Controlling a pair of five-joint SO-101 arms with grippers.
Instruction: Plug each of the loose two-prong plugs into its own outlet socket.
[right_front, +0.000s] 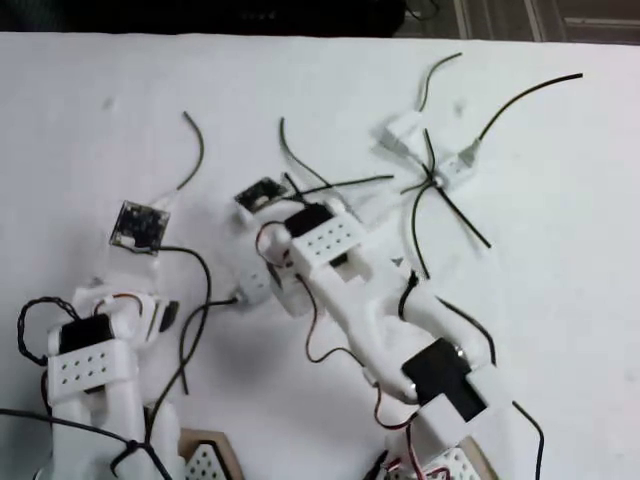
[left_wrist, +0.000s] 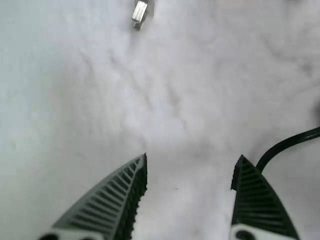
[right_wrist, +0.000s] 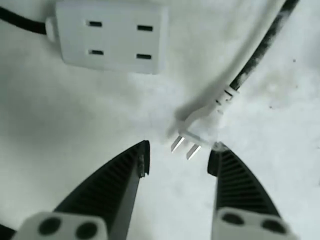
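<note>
plug (right_wrist: 199, 124): lying flat on the table (right_wrist: 75, 115), near the outlet block (right_wrist: 110, 35).
my right gripper (right_wrist: 180, 147): gaping wide, gripping nothing, the prongs (right_wrist: 177, 143) sitting between my fingertips.
handling: i'm expecting it light, hard and slick, with the stiff cable (right_wrist: 260, 55) tugging back; i'm aiming for the moulded body, not the prongs.
my left gripper (left_wrist: 192, 160): hanging open, empty.
writing: i'm reading none.

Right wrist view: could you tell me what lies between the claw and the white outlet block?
In the right wrist view, the two-prong plug lies before the open right claw; beyond it, bare table.
</note>
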